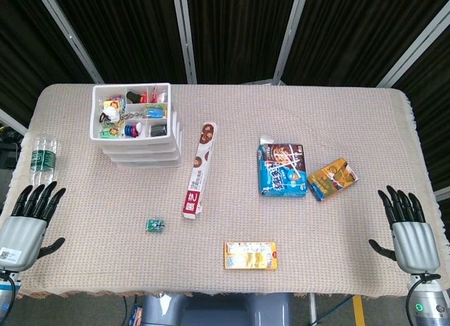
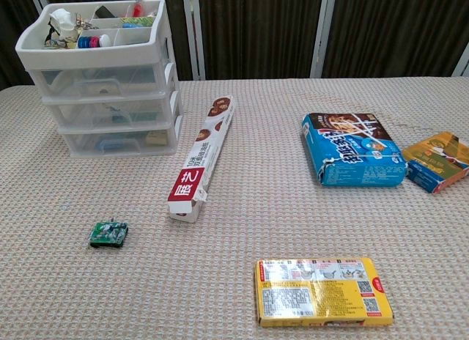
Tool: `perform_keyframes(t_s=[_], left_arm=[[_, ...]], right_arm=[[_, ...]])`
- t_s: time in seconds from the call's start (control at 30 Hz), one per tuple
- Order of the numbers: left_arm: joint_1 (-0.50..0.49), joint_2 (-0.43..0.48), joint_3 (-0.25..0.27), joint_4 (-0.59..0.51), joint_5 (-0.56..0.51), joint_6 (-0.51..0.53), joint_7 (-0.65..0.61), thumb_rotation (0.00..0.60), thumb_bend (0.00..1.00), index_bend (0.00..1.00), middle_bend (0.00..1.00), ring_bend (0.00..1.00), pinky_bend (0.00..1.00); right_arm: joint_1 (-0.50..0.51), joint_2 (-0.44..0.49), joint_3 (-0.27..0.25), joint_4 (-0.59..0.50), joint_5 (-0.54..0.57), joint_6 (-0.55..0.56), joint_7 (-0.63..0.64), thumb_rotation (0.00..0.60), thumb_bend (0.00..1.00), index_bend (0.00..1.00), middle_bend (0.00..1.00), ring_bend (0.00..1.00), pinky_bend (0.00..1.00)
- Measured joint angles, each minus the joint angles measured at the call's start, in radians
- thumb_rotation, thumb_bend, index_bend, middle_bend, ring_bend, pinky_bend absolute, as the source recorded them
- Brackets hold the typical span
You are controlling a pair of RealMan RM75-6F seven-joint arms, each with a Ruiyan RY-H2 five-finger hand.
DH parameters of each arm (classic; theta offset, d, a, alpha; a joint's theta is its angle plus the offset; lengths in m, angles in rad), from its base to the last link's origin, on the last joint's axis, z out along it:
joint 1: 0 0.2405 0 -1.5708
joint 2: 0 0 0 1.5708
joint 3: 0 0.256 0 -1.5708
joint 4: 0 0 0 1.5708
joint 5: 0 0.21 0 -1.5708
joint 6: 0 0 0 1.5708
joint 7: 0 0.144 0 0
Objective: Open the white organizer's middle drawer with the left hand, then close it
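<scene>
The white organizer [image 1: 137,133] [image 2: 110,80] stands at the back left of the table, three drawers under an open top tray of small items. Its middle drawer [image 2: 113,111] sits flush with the other two, all pushed in. My left hand [image 1: 28,217] hovers over the table's front left edge, fingers spread and holding nothing, well in front of the organizer. My right hand [image 1: 408,227] hovers over the front right edge, fingers also spread and empty. Neither hand shows in the chest view.
A water bottle [image 1: 42,157] lies left of the organizer. A long red-and-white box [image 1: 199,170], a small green circuit board, a yellow box [image 1: 250,255], a blue snack box [image 1: 283,170] and an orange box [image 1: 332,178] lie on the woven cloth.
</scene>
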Motion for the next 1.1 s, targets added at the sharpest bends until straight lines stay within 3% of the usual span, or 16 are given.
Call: perform_keyframes(t_s=[0.37, 0.4, 0.5, 0.57, 0.6, 0.7, 0.73, 0.83, 1.1], left_arm=[[-0.006, -0.002, 0.004, -0.007, -0.012, -0.023, 0.005, 0.600, 0.13, 0.00, 0.00, 0.00, 0.00], [-0.008, -0.002, 0.005, -0.011, -0.014, -0.026, -0.003, 0.600, 0.18, 0.00, 0.00, 0.00, 0.00], [-0.014, -0.001, 0.007, -0.029, -0.022, -0.044, -0.043, 0.600, 0.46, 0.00, 0.00, 0.01, 0.07], [-0.019, 0.000, 0.007, -0.045, -0.031, -0.060, -0.078, 0.600, 0.63, 0.00, 0.12, 0.14, 0.23], [-0.023, -0.002, 0.006, -0.056, -0.039, -0.069, -0.104, 0.600, 0.69, 0.00, 0.26, 0.28, 0.34], [-0.040, -0.019, -0.007, -0.080, -0.064, -0.095, -0.182, 0.600, 0.80, 0.00, 0.61, 0.56, 0.51], [-0.048, -0.027, -0.014, -0.085, -0.076, -0.107, -0.208, 0.600, 0.83, 0.00, 0.68, 0.63, 0.55], [-0.083, -0.057, -0.045, -0.100, -0.140, -0.165, -0.289, 0.600, 0.85, 0.00, 0.74, 0.69, 0.58], [-0.198, -0.123, -0.133, -0.133, -0.404, -0.390, -0.422, 0.600, 0.88, 0.00, 0.78, 0.71, 0.60]], right_arm=[[0.001, 0.002, 0.000, -0.001, 0.002, -0.004, 0.000, 0.600, 0.00, 0.06, 0.00, 0.00, 0.00], [0.001, 0.001, 0.000, -0.001, 0.002, -0.005, -0.001, 0.600, 0.00, 0.06, 0.00, 0.00, 0.00], [0.003, 0.000, 0.000, -0.002, 0.001, -0.006, -0.005, 0.600, 0.00, 0.05, 0.00, 0.00, 0.00], [0.003, -0.001, 0.000, -0.003, -0.001, -0.005, -0.006, 0.600, 0.00, 0.05, 0.00, 0.00, 0.00], [0.003, -0.001, 0.000, -0.003, -0.001, -0.005, -0.006, 0.600, 0.00, 0.05, 0.00, 0.00, 0.00], [0.003, 0.000, 0.000, -0.003, 0.000, -0.006, -0.004, 0.600, 0.00, 0.05, 0.00, 0.00, 0.00], [0.003, 0.001, 0.000, -0.003, 0.000, -0.006, -0.002, 0.600, 0.00, 0.05, 0.00, 0.00, 0.00], [0.001, 0.003, -0.001, -0.003, -0.001, -0.004, 0.003, 0.600, 0.00, 0.05, 0.00, 0.00, 0.00], [0.001, 0.005, -0.001, -0.003, 0.003, -0.006, 0.008, 0.600, 0.00, 0.06, 0.00, 0.00, 0.00]])
